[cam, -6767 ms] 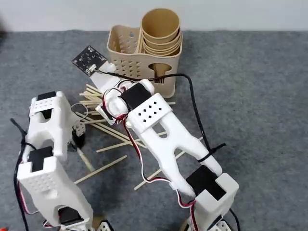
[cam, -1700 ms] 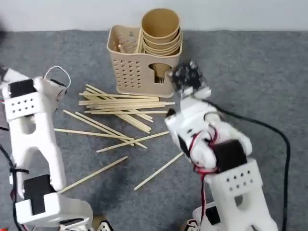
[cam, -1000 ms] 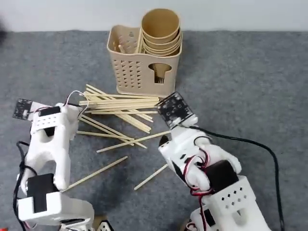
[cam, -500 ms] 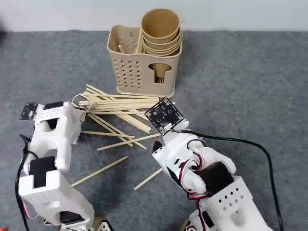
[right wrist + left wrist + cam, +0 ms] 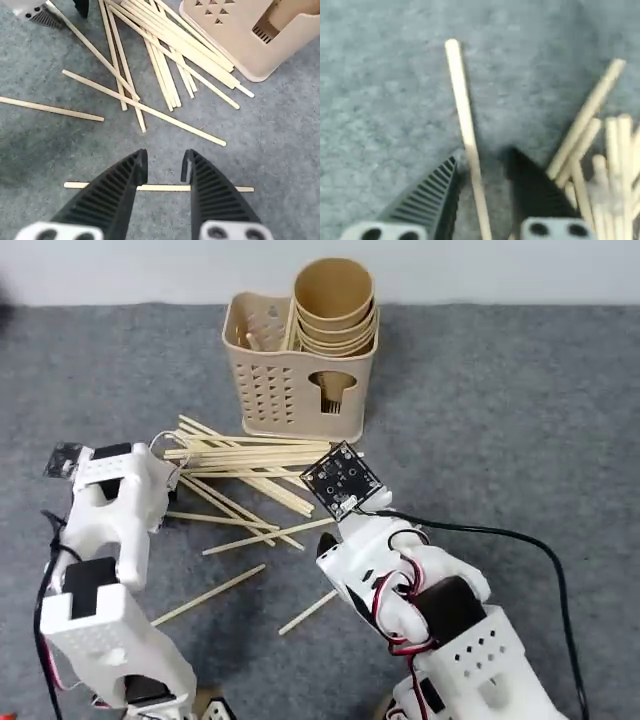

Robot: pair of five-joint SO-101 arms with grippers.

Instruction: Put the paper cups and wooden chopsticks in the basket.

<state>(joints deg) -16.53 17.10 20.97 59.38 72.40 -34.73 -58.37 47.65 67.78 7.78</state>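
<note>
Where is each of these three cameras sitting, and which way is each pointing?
High view: fixed above the table, looking down on basket, chopsticks, left arm and right arm.
Left wrist view: on the left arm, looking past left fingers astride one chopstick.
Right wrist view: on the right arm, looking past right fingers at the chopsticks.
High and right wrist views share basket and chopsticks.

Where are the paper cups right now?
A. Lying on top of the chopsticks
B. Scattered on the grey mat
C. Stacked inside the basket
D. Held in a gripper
C: the paper cups sit nested in one stack inside the basket, while loose chopsticks lie on the grey mat in front of it.
</note>
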